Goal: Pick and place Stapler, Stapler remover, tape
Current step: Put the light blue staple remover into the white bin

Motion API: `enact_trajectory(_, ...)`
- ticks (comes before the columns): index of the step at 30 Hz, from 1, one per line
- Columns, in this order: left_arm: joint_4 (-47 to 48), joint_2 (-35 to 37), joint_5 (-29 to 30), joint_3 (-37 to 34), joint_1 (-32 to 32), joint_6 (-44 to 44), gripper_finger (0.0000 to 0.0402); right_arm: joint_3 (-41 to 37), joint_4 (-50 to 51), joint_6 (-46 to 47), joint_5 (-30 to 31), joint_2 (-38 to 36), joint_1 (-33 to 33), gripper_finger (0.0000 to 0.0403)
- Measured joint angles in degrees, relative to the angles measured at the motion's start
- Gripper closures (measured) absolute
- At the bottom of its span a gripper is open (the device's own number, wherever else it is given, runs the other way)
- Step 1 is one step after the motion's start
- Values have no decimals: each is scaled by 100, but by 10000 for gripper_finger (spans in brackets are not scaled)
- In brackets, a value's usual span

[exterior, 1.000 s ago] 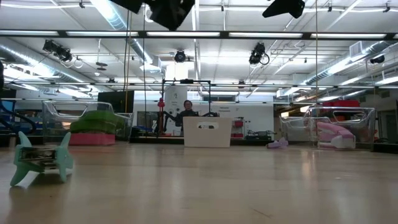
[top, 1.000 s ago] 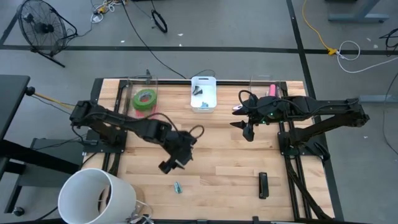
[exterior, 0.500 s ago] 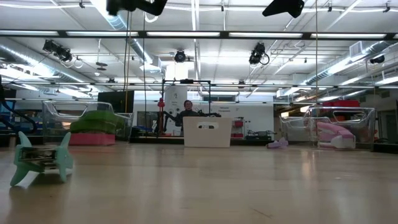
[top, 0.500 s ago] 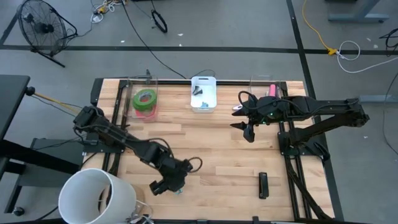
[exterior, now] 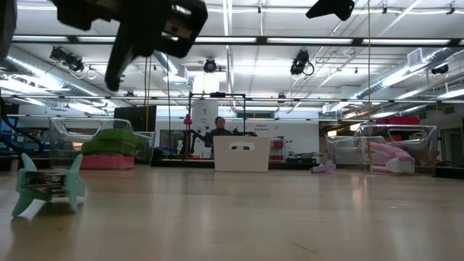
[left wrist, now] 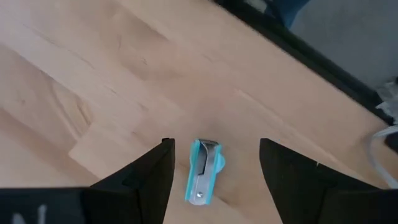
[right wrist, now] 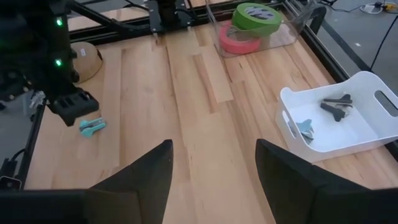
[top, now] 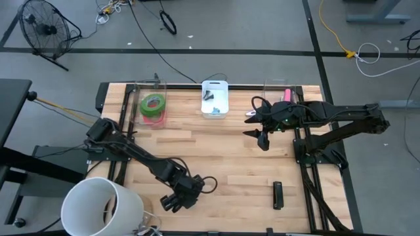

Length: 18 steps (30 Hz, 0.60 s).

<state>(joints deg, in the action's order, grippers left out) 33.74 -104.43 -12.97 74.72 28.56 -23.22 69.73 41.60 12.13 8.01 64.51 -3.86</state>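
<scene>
A teal staple remover (left wrist: pixel 204 171) lies on the wooden table near its front edge, left of centre. My left gripper (top: pixel 174 200) hangs open just above it, a finger on either side, touching nothing. In the low view the remover (exterior: pixel 47 187) sits below the gripper (exterior: pixel 148 43). A black stapler (top: pixel 277 195) lies flat near the front right. Green tape (top: pixel 154 102) rests on red-pink tape (top: pixel 153 115) in a clear box at the back left. My right gripper (top: pixel 262 139) waits open, high over the table's right half.
A white bin (top: pixel 214 98) at the back centre holds a dark and a teal remover. A clear box at the back right holds a pink stapler (top: pixel 287 96). A white bucket (top: pixel 102 206) stands off the near left corner. Bare wood lies between the arms.
My left gripper has swung from the table's middle toward the near edge and come down over the teal staple remover, tipping more steeply downward. Its fingers have stayed open. The remover has not moved.
</scene>
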Motion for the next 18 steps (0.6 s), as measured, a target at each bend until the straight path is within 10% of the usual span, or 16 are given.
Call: enact_trajectory(18, 4, -548, 170, -2, -40, -13, 165, 0, 0, 83, -2, 0, 0, 177)
